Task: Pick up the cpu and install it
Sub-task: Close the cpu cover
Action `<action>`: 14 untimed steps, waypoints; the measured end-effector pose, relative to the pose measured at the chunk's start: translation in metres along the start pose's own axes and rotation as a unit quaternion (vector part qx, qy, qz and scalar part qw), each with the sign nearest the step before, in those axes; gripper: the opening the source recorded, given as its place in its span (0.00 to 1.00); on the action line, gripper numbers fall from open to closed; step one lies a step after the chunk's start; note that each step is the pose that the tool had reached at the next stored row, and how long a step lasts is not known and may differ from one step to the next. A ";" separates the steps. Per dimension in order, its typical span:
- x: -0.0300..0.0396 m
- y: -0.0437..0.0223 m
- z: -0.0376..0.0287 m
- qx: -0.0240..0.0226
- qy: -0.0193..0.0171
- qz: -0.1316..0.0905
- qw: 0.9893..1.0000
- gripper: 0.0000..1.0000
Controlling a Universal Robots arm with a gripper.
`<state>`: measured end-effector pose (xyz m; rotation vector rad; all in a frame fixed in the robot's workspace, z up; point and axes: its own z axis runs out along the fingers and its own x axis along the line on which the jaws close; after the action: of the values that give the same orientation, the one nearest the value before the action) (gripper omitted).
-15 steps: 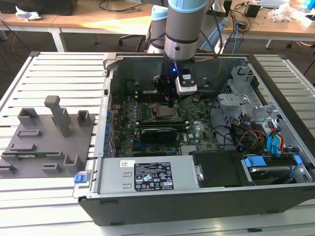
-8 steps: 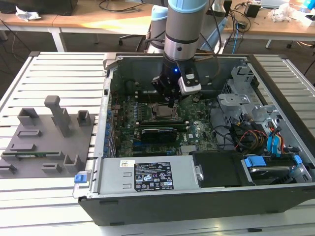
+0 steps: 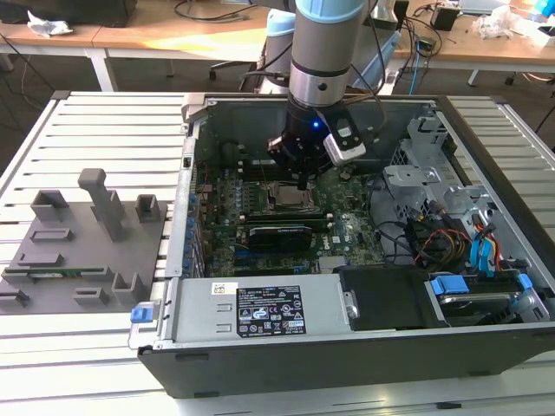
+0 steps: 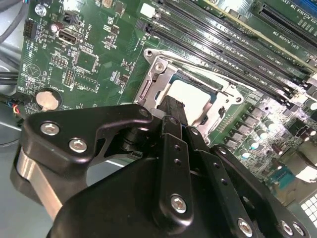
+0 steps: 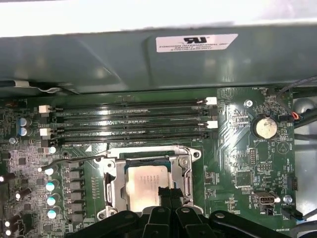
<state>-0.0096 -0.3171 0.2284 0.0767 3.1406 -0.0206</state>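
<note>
Hovering: the gripper [image 5: 166,192] hangs inside the open computer case [image 3: 260,364], low over the motherboard [image 5: 237,163] and right above the socket frame [image 5: 111,183].
Gripper state: both wrist views show the fingers drawn together, with nothing seen between them.
Cpu position: the cpu [image 5: 141,186] lies flat in the socket frame, silver top up, with metal rails on either side.
Key relation: the cpu sits directly beneath the gripper. The tips are over its edge nearer the round battery, not over its centre.
Contact: I cannot tell whether the tips touch the chip's top or stop just above it.
Orientation: the chip is square, so it has no long axis; its edges run parallel to the memory slots.
Task standing: judging from this, the cpu is already seated rather than carried.
Surroundings: a grey fixture tray [image 3: 87,260] lies on the counter [image 3: 104,130], close beside the case.
</note>
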 end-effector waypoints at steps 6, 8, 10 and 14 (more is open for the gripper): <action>0.0057 -0.0003 0.0006 0.000 0.000 -0.003 1.000 0.11; 0.0088 -0.0004 0.0008 0.000 0.000 -0.003 1.000 0.11; 0.0097 -0.0004 0.0008 0.000 0.000 -0.003 1.000 0.11; 0.0098 -0.0005 0.0008 0.000 0.000 -0.003 1.000 0.11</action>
<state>-0.0193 -0.3171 0.2275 0.0664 3.1407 -0.0205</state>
